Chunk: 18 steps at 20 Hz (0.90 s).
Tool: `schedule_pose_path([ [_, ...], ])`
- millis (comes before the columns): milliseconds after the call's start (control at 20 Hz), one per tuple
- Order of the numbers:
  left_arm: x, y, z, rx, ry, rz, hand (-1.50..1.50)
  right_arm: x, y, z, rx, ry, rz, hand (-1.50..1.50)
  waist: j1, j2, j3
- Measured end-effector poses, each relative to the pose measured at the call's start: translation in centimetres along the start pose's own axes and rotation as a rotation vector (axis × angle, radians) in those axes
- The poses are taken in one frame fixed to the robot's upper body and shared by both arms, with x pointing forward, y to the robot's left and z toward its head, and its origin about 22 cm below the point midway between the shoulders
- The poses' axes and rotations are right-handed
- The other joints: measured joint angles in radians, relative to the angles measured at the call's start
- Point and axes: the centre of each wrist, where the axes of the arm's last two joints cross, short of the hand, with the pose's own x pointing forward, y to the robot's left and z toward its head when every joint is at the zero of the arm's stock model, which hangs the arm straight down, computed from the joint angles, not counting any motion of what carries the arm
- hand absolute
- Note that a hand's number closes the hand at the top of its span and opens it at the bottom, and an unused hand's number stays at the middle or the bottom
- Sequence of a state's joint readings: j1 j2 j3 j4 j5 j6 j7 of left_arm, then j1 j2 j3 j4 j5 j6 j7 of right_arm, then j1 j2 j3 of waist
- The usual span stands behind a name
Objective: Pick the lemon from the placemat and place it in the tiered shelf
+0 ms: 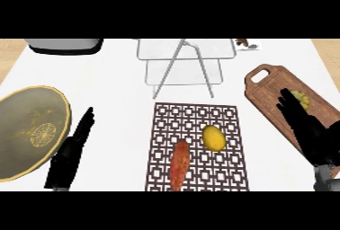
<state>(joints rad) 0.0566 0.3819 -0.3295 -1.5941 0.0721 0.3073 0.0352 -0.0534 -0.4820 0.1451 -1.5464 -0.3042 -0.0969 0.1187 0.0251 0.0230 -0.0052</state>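
I am looking down at the placemat [196,148], a brown lattice mat lying on the white counter [119,94], and I take it as my landmark. The lemon [213,138] is lying on the placemat, right of its middle, with nothing touching it. Just to the left of the lemon and a little nearer to me, an orange-red sweet potato [180,165] is lying lengthwise on the same mat, close to the lemon but apart from it.

Beyond the far edge of the placemat, the tiered shelf [185,60] is standing, its clear trays and thin grey legs showing, with nothing on its trays.

My right hand [306,130] is hanging to the right of the placemat, over the wooden cutting board [272,90], fingers straight and close together, holding nothing; a small yellow thing [303,99] on the board is partly hiding behind them. The hand is well apart from the lemon.

My left hand [72,152] is resting to the left of the placemat, fingers straight and together, pointing away from me, holding nothing, just beside a gold-patterned plate [26,130]. A grey appliance [64,46] is sitting at the counter's far edge, far left of the placemat.
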Motion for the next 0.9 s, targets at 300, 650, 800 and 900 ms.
schedule_pose_path([
  [300, -1.7, 2.0, -0.7, 0.062, 0.18, 0.112, 0.0, 3.2, -2.8, -0.8, -0.091, -0.243, 0.083, 1.5, -0.026, -0.017, 0.004],
  [650, -2.8, 3.2, -2.3, 0.039, 0.332, 0.238, 0.0, -1.9, -5.9, -0.1, -0.238, -0.088, 0.223, -1.5, -0.028, -0.017, 0.004],
  [800, -3.2, 3.3, -2.6, 0.031, 0.355, 0.256, 0.0, -3.0, -6.3, 0.7, -0.175, -0.116, 0.233, -1.5, -0.028, -0.02, 0.005],
  [900, -3.6, 3.6, -2.9, 0.039, 0.357, 0.262, 0.0, -2.3, -6.1, 1.1, -0.104, -0.132, 0.239, -1.5, -0.03, -0.023, 0.007],
])
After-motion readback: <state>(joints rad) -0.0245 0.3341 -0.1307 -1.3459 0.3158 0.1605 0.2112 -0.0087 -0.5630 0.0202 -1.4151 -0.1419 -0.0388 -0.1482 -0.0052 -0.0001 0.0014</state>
